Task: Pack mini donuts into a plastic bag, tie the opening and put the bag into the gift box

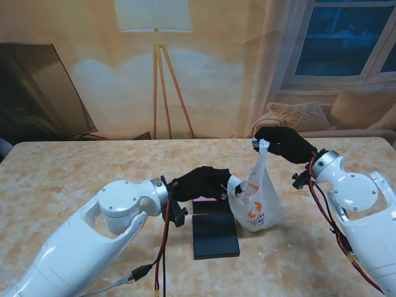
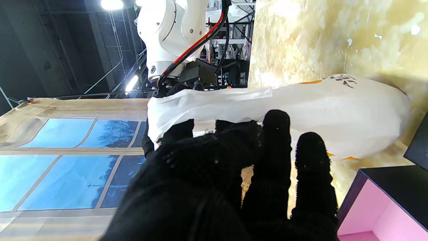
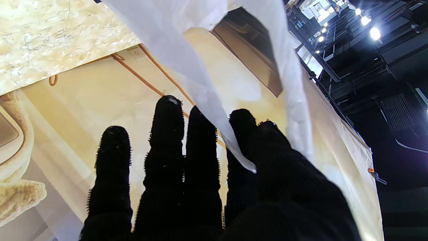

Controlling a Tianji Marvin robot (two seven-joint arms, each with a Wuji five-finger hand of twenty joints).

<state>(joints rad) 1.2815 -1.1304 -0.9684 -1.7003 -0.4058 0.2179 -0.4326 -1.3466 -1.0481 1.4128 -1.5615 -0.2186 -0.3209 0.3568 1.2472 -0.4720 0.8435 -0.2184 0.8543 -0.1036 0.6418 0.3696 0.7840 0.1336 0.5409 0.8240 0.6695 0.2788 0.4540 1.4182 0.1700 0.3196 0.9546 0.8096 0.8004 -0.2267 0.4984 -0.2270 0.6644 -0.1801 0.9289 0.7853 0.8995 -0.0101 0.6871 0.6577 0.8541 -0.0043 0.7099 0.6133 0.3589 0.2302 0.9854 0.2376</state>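
A white plastic bag (image 1: pixel 258 208) with orange print stands bulging on the table, and its contents are hidden. My right hand (image 1: pixel 283 143) is shut on one handle strip (image 3: pixel 207 83), pinched between thumb and forefinger and pulled up taut. My left hand (image 1: pixel 201 182) is at the bag's left side, its fingers closed on the bag's other top edge (image 2: pixel 174 110). The black gift box (image 1: pixel 215 236) lies just left of the bag. Its pink inside (image 2: pixel 384 211) shows in the left wrist view. No donuts can be seen.
The marble-patterned table (image 1: pixel 74 179) stretches out to the left and right of the bag. A red and black cable (image 1: pixel 164 247) hangs from my left forearm near the box. A floor lamp and a sofa stand beyond the far edge.
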